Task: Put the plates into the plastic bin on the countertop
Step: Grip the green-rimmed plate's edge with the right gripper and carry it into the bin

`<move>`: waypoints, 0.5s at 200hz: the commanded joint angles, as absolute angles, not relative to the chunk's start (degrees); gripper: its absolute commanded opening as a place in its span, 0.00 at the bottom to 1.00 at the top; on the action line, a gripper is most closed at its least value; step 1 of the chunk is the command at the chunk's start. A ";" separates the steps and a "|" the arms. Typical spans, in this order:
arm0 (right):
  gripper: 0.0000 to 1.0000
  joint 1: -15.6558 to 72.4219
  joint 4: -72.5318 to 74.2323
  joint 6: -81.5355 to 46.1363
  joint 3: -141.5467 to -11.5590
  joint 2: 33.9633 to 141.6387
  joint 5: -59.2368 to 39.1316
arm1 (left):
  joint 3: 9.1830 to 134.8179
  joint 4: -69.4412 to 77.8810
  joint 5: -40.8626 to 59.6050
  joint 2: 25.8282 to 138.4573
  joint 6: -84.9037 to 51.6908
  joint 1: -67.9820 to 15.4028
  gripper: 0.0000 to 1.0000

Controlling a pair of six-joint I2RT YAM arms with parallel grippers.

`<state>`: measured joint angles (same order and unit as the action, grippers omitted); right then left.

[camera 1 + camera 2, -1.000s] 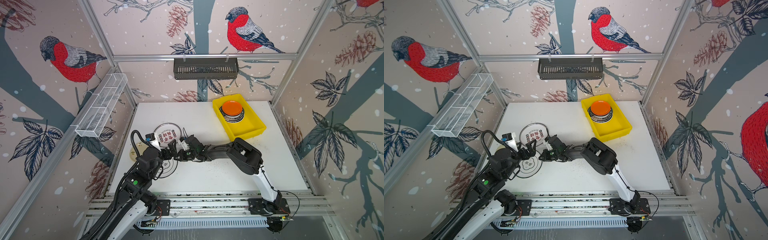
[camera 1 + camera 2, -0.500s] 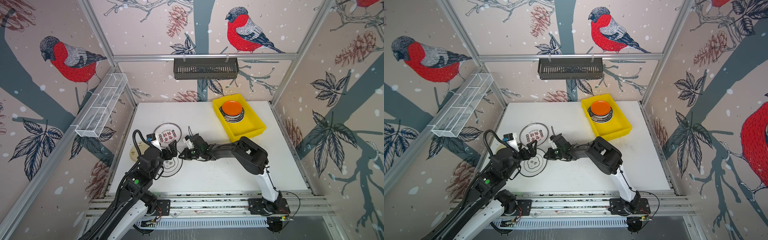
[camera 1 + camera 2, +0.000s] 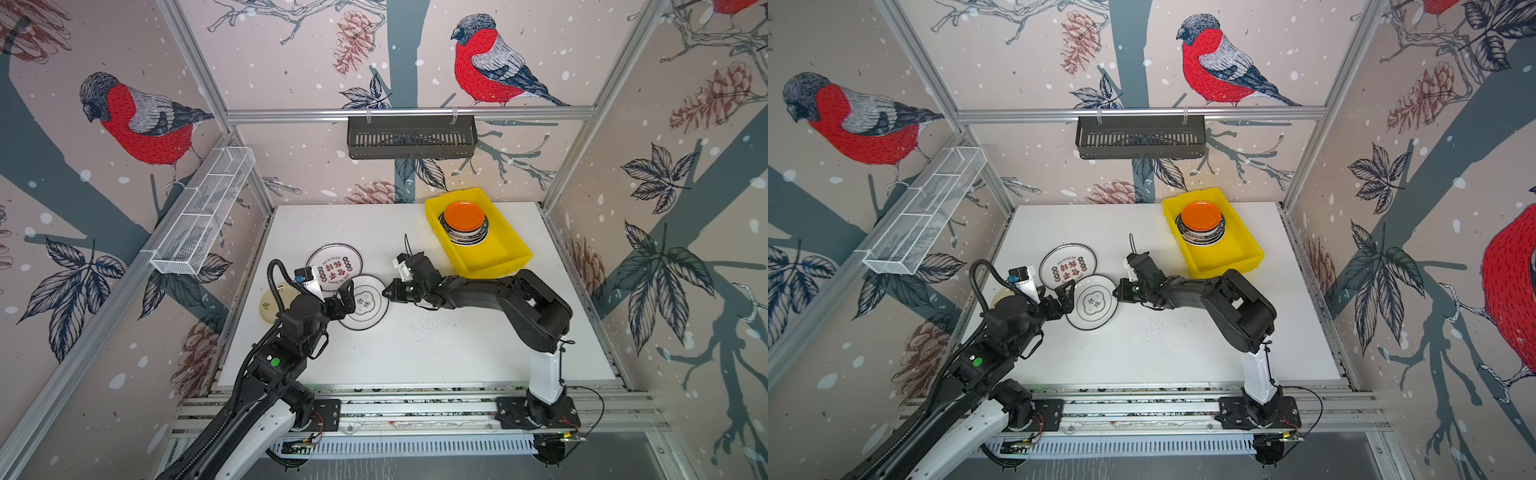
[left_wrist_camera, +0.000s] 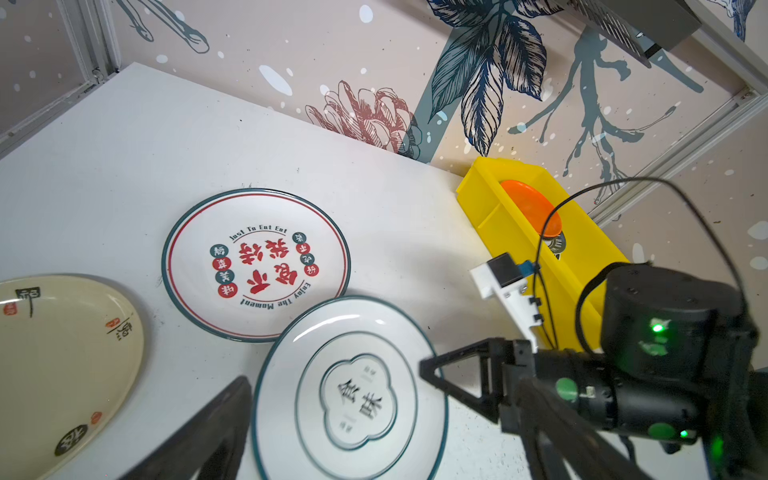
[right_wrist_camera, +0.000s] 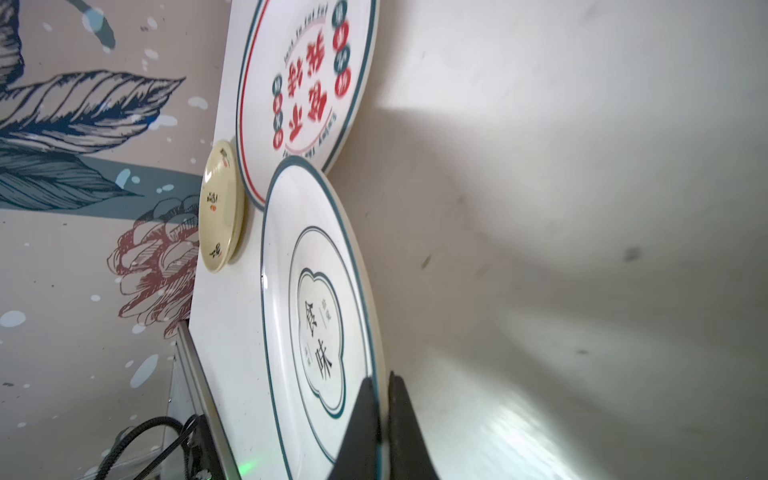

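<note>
Plate [image 3: 365, 302] moves right, closer to bin [image 3: 494, 262], since a second ago | right jaws pinched tight on its rim | left jaws wide open, holding nothing, just beside it | plate off surface [image 3: 436, 345], not in bin yet | lowering into bin comes next, I think

With 12 o'clock toward the back wall in both top views, the plastic bin [image 3: 498, 259] sat on the countertop [image 3: 415, 353] between 1 and 2 o'clock of its middle; a stack of plates [image 3: 464, 220] lay in the bin's 12 o'clock half; the near plate [image 3: 368, 303] was at 9 o'clock of the middle; the far plate [image 3: 334, 264] lay at its 11 o'clock, rims meeting; the side plate [image 3: 272, 301] lay at its 9 o'clock, apart, by the countertop's edge; a slatted basket [image 3: 411, 139] hung on the back wall at 12 o'clock; a wire basket [image 3: 203, 212] hung on the side wall at 10 o'clock
</note>
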<state>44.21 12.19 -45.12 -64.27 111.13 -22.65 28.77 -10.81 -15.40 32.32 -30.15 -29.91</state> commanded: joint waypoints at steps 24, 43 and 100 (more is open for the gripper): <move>0.00 37.68 6.48 -38.74 -64.37 102.61 -19.47 | 27.33 -4.98 -16.84 34.08 -30.85 -30.06 0.97; 0.00 34.00 5.98 -38.97 -64.52 99.65 -20.27 | 27.51 -4.42 -16.83 34.73 -30.29 -30.05 0.97; 0.00 18.82 8.80 -42.45 -67.05 95.09 -20.46 | 27.50 -2.58 -16.90 35.39 -28.92 -30.06 0.97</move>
<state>23.18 5.82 -40.64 -65.82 96.49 -20.45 27.44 -5.37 -16.53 34.98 -29.52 -29.91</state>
